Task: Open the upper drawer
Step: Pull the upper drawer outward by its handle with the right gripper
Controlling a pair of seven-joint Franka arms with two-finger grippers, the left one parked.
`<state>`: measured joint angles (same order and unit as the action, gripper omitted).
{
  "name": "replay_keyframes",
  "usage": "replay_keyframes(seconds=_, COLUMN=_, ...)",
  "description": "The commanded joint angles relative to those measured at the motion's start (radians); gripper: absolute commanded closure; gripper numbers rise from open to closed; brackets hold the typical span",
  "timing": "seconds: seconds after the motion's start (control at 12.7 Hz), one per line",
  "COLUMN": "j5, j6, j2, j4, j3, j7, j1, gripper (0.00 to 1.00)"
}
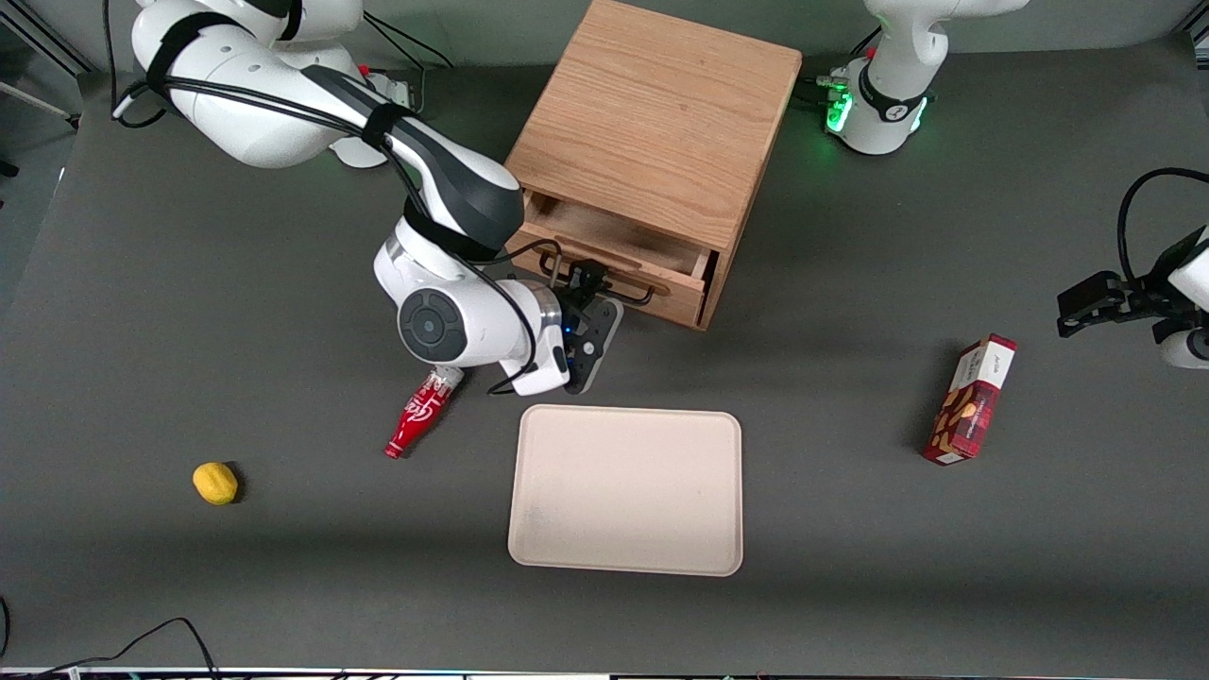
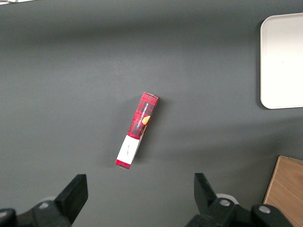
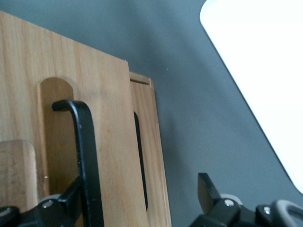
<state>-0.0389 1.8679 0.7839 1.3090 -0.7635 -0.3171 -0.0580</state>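
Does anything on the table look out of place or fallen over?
The red bottle lies on its side, partly under the working arm. The cookie box lies flat toward the parked arm's end. The upper drawer is pulled partly out, with the end effector at its handle; that fits the task.

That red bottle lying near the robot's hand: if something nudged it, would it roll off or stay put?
The bottle lies on its side on the flat table, and looks round, so it would probably roll. Its narrow neck would likely curve its path. The hand is at the upper drawer, partly open, its handle between the fingers.
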Motion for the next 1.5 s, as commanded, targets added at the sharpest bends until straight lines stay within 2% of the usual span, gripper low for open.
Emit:
replay_keyframes(seconds=0.0, j5=0.027, j6=-0.012, j2=0.038, j4=-0.065, j3=0.004, j7=0.020, j1=-0.011, gripper=0.00)
replay_keyframes(seconds=1.42, j5=0.027, j6=-0.072, j2=0.127, j4=-0.272, j3=0.104, j7=-0.031, j1=-0.011, gripper=0.00)
